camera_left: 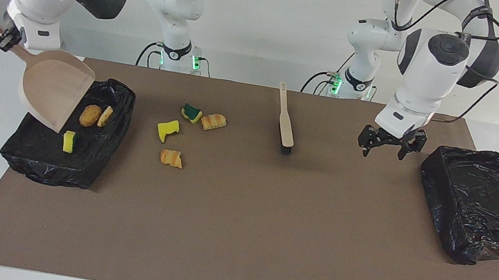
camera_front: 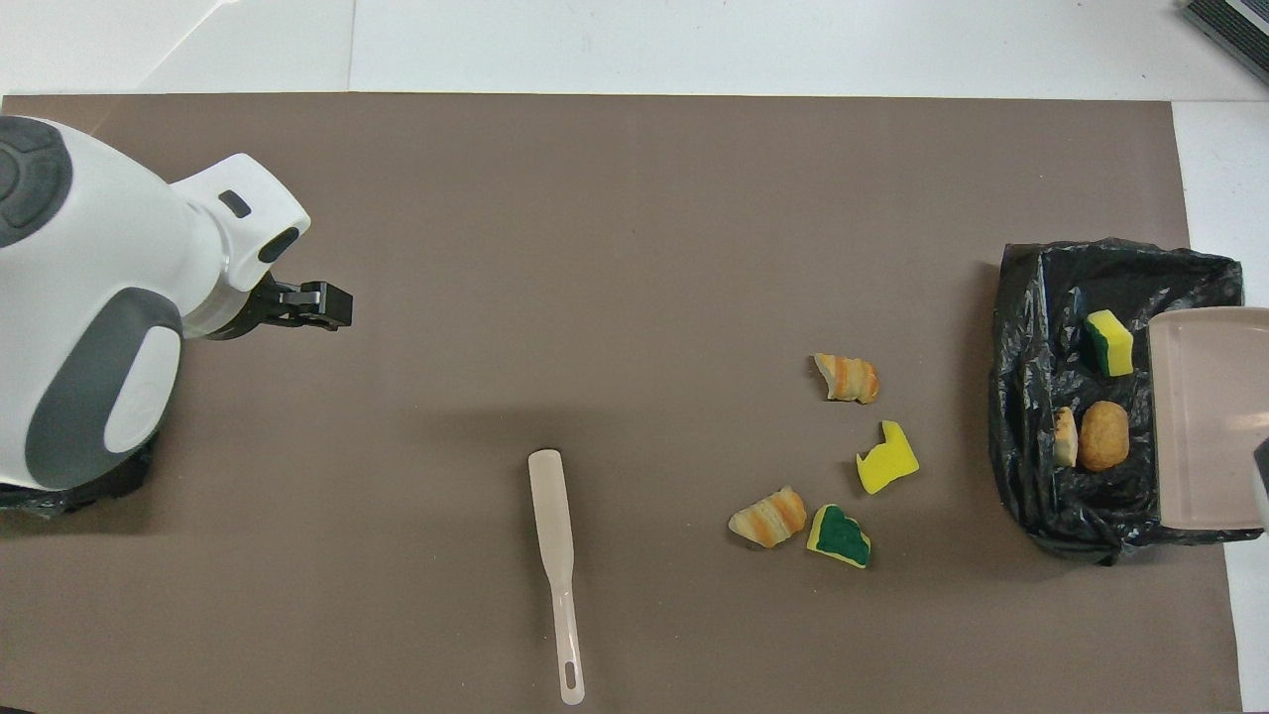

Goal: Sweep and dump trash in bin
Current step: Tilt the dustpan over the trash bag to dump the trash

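My right gripper [camera_left: 6, 39] is shut on the handle of the beige dustpan [camera_left: 53, 88], which hangs steeply tipped and empty over the black-lined bin [camera_left: 49, 172]. Three pieces of trash lie in the bin [camera_front: 1021, 327]: a sponge chunk [camera_left: 68, 141], a bread lump [camera_left: 90, 115] and a bread slice [camera_left: 105, 115]. Several more scraps lie on the mat beside the bin, among them a yellow sponge [camera_left: 167, 130] and a bread piece [camera_left: 171, 157]. The beige brush [camera_left: 285, 125] lies alone on the mat. My left gripper [camera_left: 381, 152] hangs open and empty.
A second black-lined bin [camera_left: 481, 207] stands at the left arm's end of the table, right beside my left gripper [camera_front: 327, 305]. The brush [camera_front: 555, 555] lies with its handle toward the robots. A brown mat [camera_left: 234, 238] covers the table.
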You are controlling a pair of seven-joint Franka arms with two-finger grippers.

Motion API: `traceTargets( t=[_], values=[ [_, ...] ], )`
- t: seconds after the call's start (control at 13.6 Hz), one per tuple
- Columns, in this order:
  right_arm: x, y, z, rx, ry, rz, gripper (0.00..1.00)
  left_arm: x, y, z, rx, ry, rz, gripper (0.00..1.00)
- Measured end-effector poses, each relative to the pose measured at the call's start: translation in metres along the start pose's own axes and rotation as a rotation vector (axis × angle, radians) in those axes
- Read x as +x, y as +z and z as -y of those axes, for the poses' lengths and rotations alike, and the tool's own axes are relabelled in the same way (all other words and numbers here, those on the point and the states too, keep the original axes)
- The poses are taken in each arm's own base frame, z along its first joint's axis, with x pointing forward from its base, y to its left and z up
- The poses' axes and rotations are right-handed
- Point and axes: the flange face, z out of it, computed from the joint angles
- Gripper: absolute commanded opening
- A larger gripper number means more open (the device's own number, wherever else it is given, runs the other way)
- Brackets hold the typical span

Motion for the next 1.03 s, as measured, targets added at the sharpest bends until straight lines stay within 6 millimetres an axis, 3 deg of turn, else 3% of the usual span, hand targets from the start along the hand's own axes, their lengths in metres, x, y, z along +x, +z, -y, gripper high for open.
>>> traceTargets(
  t=[0.22, 0.59, 0.81, 1.03],
  values=[
    [0.013, -0.011, -0.001, -0.012, 0.019, -0.069, 0.0, 0.0, 0.001, 0.005, -0.018, 0.011, 0.014, 1.0],
    [0.051, -0.045, -0.008, -0.024, 0.244, -0.238, 0.0, 0.0, 0.001, 0.008, -0.066, -0.014, 0.02, 1.0],
    [0.085, -0.074, -0.008, 0.018, 0.525, -0.348, 0.0, 0.0, 0.0, 0.009, -0.069, -0.017, 0.018, 1.0],
    [0.125, -0.107, -0.011, 0.07, 0.676, -0.452, 0.0, 0.001, -0.008, 0.028, -0.067, -0.015, 0.002, 1.0]
  ],
)
